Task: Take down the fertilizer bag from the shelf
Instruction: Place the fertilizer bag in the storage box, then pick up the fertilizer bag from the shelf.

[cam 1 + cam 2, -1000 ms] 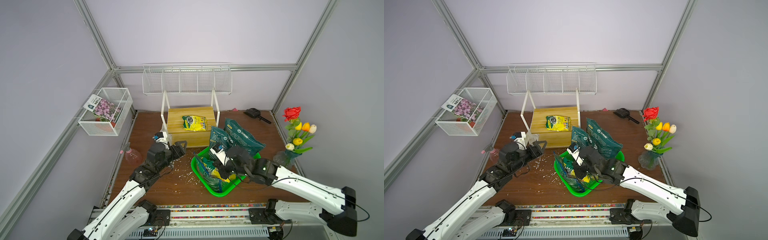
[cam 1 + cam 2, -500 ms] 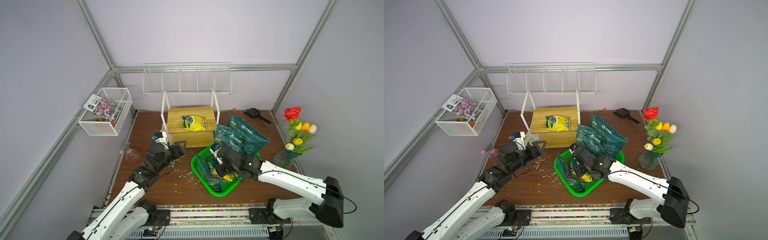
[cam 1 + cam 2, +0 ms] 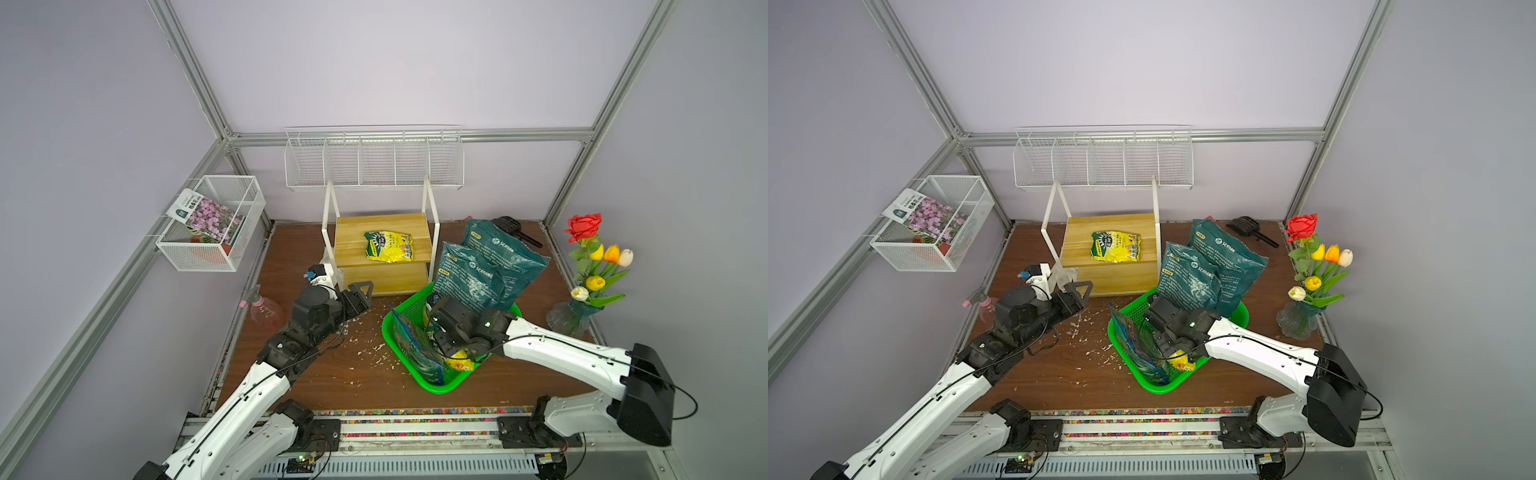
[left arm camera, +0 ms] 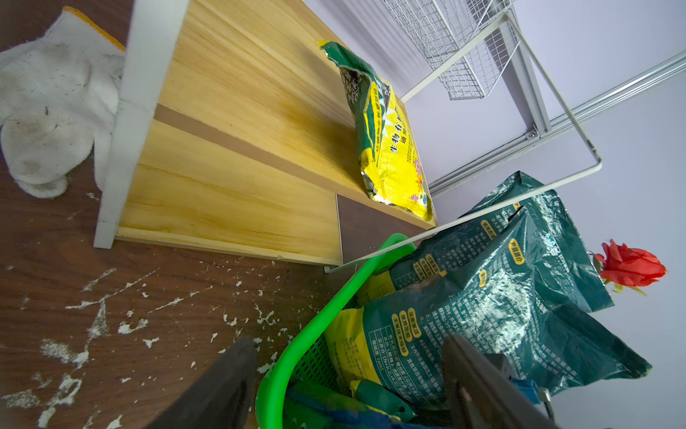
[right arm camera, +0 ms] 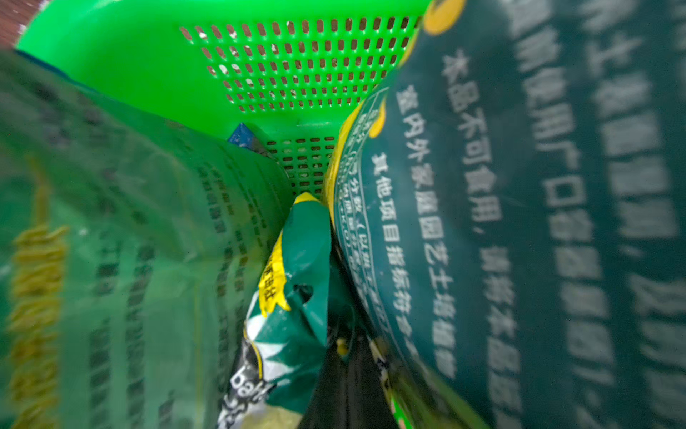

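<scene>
The fertilizer bag (image 3: 388, 246) (image 3: 1116, 246) (image 4: 386, 137), yellow and green, lies flat on the top board of the shelf (image 3: 353, 230) (image 3: 1079, 237) (image 4: 241, 111). My left gripper (image 3: 360, 296) (image 3: 1077, 293) (image 4: 347, 345) is open and holds nothing. It hovers well above the floor in front of the shelf's left front corner. My right gripper (image 5: 345, 345) is shut and pushed down into the green basket (image 3: 436, 388) (image 3: 1154, 388) (image 5: 297, 55) between bags. A small green and yellow packet (image 5: 300, 267) lies right by its tips.
Two dark teal soil bags (image 3: 469, 274) (image 3: 507, 253) lean in the basket beside the shelf's right leg. A white glove (image 4: 44, 111) lies by the left leg, and white flakes (image 3: 374, 349) litter the floor. A pink spray bottle (image 3: 266, 309), a flower vase (image 3: 582, 307), a black scoop (image 3: 513, 226) and wall wire baskets (image 3: 212, 224) ring the space.
My right arm has swung and pushed its gripper deeper into the basket, and the teal bags have shifted to the right and stand more upright. The left arm has not moved.
</scene>
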Robot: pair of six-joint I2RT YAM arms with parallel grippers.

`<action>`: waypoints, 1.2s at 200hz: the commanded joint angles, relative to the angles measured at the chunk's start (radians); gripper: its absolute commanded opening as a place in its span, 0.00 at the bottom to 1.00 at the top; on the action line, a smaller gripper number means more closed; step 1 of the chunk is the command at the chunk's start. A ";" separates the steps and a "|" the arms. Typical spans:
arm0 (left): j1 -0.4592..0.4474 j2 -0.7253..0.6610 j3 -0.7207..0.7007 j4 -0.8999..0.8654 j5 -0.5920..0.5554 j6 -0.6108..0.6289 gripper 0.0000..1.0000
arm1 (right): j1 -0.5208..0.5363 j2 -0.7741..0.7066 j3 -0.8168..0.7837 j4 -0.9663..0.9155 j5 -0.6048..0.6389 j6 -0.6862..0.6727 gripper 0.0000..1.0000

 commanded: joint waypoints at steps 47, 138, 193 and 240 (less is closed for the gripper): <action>0.006 -0.002 0.012 -0.009 -0.002 0.008 0.82 | 0.009 -0.036 0.007 -0.043 0.005 0.000 0.11; 0.005 -0.025 0.002 -0.021 -0.014 0.020 0.82 | 0.003 -0.186 0.199 -0.049 0.028 -0.087 0.34; 0.005 -0.034 0.009 -0.038 -0.034 0.041 0.83 | -0.011 -0.088 0.438 -0.052 0.047 -0.270 0.47; 0.015 -0.059 -0.020 -0.058 -0.064 0.048 0.83 | -0.031 0.121 0.635 0.016 -0.016 -0.403 0.54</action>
